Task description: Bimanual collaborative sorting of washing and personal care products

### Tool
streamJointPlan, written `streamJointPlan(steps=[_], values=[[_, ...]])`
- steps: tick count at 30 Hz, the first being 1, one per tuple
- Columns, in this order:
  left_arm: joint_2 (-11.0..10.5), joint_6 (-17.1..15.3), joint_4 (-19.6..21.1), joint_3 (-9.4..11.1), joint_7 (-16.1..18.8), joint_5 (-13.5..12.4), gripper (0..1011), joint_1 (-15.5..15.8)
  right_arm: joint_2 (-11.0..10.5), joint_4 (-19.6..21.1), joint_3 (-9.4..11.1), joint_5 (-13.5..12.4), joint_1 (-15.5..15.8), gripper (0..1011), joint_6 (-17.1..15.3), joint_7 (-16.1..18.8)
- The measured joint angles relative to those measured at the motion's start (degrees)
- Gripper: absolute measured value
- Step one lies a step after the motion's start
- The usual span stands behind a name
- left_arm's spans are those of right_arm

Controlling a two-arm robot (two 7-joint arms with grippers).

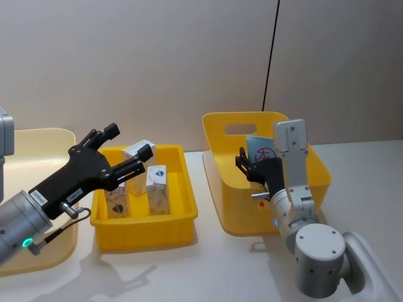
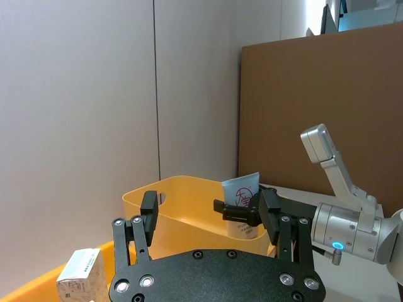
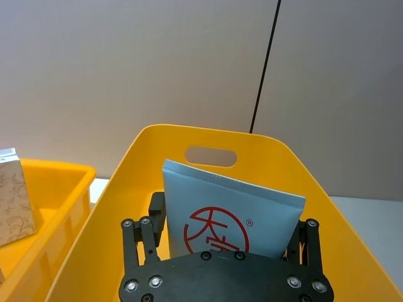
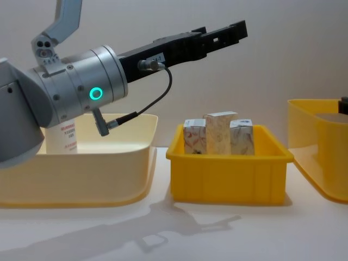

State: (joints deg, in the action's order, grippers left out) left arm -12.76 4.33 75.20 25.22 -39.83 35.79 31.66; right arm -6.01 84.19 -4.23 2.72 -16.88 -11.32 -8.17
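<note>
The left gripper (image 1: 130,141) hovers at centre left, fingers spread and empty, over the cartons (image 1: 157,189) in the middle bin (image 1: 145,226). Farther right, the right gripper (image 1: 250,165) is open around a tube (image 1: 263,150) upright inside the big bin (image 1: 245,117) (picking or placing, I cannot tell). The next move probably needs a straight vertical path clear of the walls.

- The squeeze tube (image 3: 234,204) bears a red ring enclosing a red Chinese character, seemingly 大, its lower part hidden.
- A small ® sits at the ring's two o'clock.
- Red print lines on the white tube (image 4: 67,138) in the cream bin (image 4: 109,166) are too small to read.
- The white sticker (image 4: 156,57) on the left gripper (image 4: 235,29) is illegible.
</note>
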Motion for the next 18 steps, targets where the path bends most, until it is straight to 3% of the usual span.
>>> streamJointPlan(steps=[18], values=[[0.00, 0.00, 0.00, 0.00, 0.00, 0.00, 999, 0.00, -0.25, 4.82, 0.47, 0.05, 2.18, 1001, 2.24, 1.54]])
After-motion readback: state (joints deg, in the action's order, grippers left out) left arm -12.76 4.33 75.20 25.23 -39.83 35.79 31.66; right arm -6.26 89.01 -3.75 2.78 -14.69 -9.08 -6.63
